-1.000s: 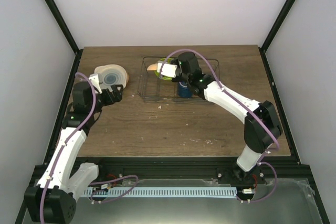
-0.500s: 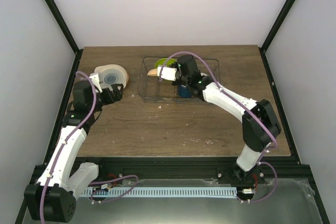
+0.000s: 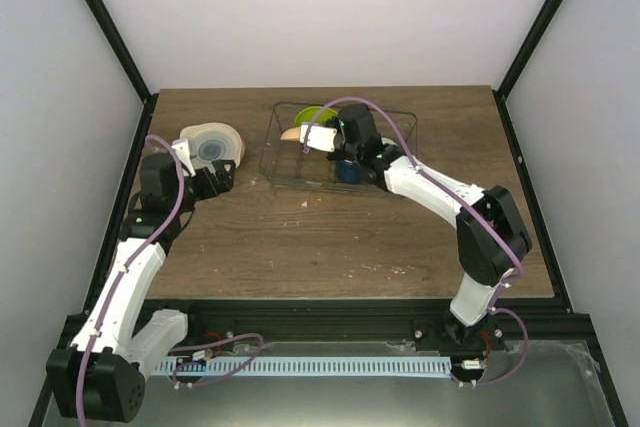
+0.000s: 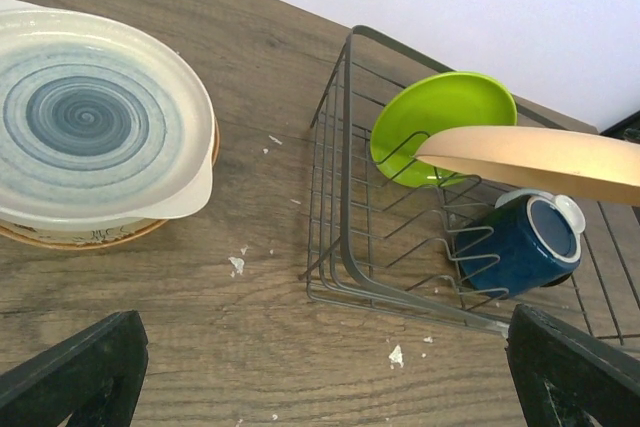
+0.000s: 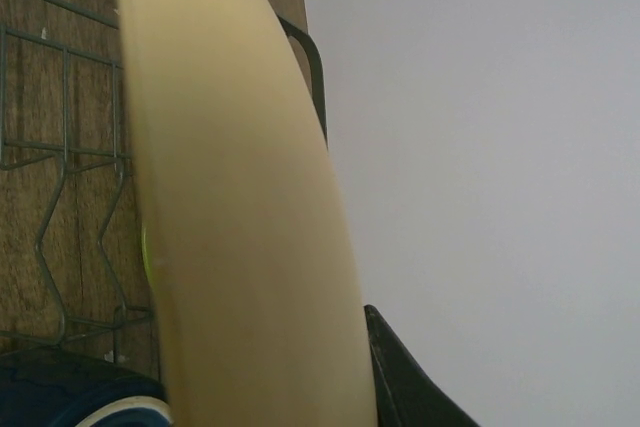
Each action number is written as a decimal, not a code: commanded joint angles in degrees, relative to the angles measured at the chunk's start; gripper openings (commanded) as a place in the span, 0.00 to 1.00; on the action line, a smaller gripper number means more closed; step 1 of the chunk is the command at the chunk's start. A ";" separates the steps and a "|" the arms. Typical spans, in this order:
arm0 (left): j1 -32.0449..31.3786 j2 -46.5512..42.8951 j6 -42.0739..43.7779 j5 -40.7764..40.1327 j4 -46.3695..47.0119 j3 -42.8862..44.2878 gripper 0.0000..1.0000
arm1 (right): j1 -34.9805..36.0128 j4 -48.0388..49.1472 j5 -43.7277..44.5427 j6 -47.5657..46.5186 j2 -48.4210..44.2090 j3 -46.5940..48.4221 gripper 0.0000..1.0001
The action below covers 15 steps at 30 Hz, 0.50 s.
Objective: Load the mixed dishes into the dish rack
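Left gripper hung well above the left side of the desk, jaws spread wide, holding nothing. Just beyond it, toward the far-left corner, the cream plate sat right side up with its blue-grey rings up, stacked on a lower dish. Only that dish's rim showed, so I couldn't tell which one it was. The dish rack stood at the middle of the far edge, well apart from the stack. In its near side the dark blue mug lay tipped among the dividers. Right gripper was over the rack, clamped on the peach-orange plate. The plate sat roughly above the mug; contact with the wires couldn't be told. The lime-green plate leaned in the dividers at the rack's far-left part.
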 commanded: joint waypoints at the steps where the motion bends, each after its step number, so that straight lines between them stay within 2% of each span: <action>1: 0.05 0.35 0.66 -0.27 0.93 1.63 1.00 | -1.05 2.99 0.60 0.00 -0.56 0.04 0.03; 15: 0.01 1.36 0.40 0.44 1.94 1.28 1.00 | -1.86 4.29 1.62 3.77 -1.51 0.88 0.03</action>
